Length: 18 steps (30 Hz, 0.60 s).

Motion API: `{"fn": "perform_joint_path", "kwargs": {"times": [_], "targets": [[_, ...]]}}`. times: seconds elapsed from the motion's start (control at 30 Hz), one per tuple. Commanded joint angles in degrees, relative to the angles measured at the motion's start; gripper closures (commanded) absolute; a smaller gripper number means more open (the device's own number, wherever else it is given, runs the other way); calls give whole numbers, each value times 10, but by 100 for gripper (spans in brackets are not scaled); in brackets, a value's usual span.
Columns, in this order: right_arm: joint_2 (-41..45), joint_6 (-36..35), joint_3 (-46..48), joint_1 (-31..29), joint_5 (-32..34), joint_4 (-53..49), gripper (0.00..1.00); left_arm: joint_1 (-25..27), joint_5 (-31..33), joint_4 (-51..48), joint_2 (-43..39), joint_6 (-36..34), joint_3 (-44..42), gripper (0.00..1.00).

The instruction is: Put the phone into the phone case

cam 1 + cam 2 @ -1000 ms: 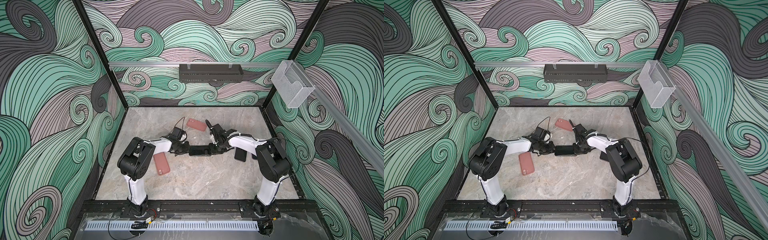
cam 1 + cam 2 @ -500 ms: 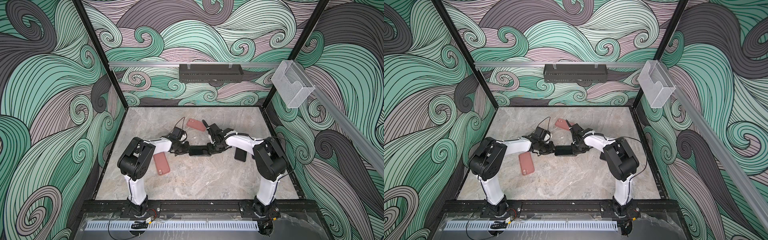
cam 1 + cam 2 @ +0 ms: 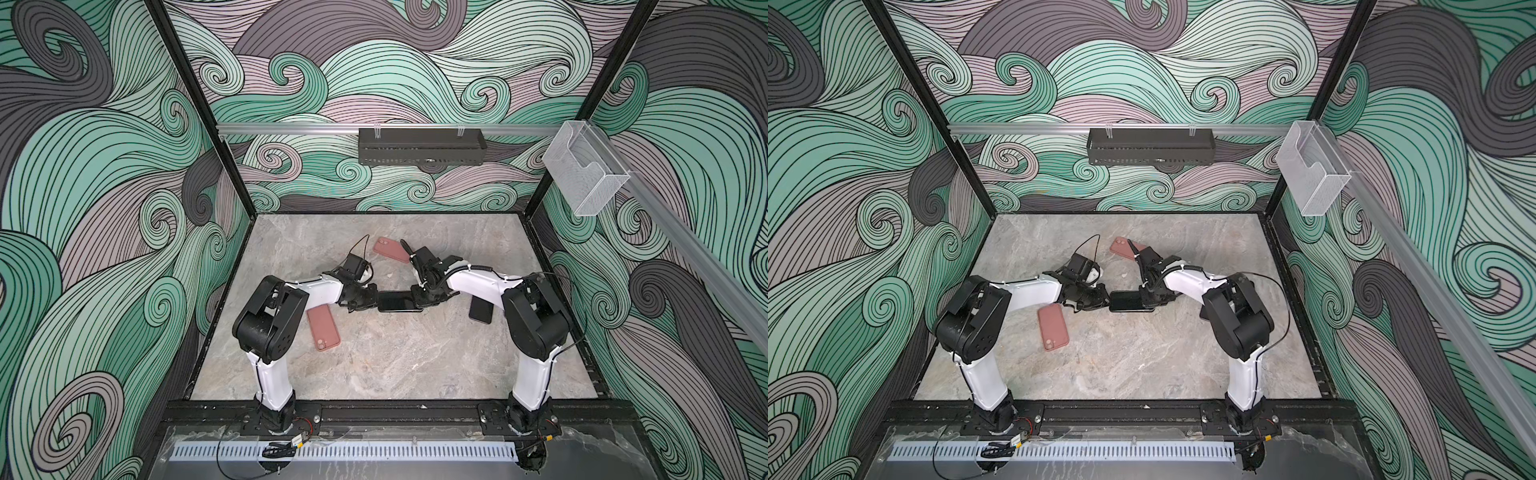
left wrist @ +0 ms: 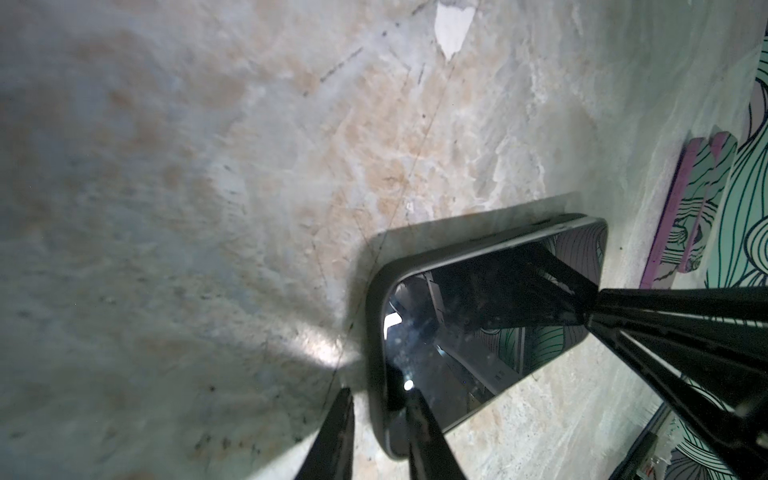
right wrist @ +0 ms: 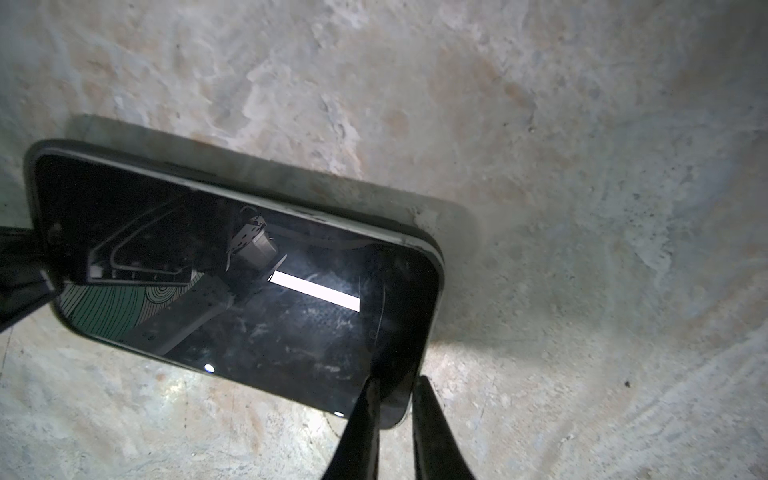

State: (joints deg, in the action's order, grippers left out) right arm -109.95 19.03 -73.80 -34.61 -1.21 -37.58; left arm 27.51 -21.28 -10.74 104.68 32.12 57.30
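A black phone [image 3: 399,300] lies screen up in a dark phone case [image 4: 376,316] at mid-table, between my two grippers in both top views. My left gripper [image 4: 377,392] straddles the case's near end. One fingertip [image 4: 409,392] rests on the screen, and the other stands on the table just outside the rim, with a thin gap showing. My right gripper [image 5: 395,382] is at the opposite end [image 3: 417,300]. It has closed on a corner of the case, one finger on the phone's screen [image 5: 249,299] and one outside the rim.
A pink case [image 3: 323,328] lies by the left arm's elbow and another pink one [image 3: 390,249] behind the right wrist. A second black phone [image 3: 481,309] sits partly under the right arm. A black rail box [image 3: 419,146] and a clear holder [image 3: 584,176] hang on the walls.
The right wrist has swung a little leftward and back over the phone's end, and its jaws have narrowed onto the case's corner. The left arm and the phone have stayed put.
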Motion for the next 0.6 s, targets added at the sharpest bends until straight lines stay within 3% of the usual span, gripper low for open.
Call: {"fn": "perform_joint_path", "kwargs": {"times": [0.0,0.57], "targets": [[-60,14,33,-6,31,-47,84,2,-8,-13,-18,-10,4,74],[-87,51,79,-17,39,-22,87,3,-42,-2,-12,-16,7,73]]}}
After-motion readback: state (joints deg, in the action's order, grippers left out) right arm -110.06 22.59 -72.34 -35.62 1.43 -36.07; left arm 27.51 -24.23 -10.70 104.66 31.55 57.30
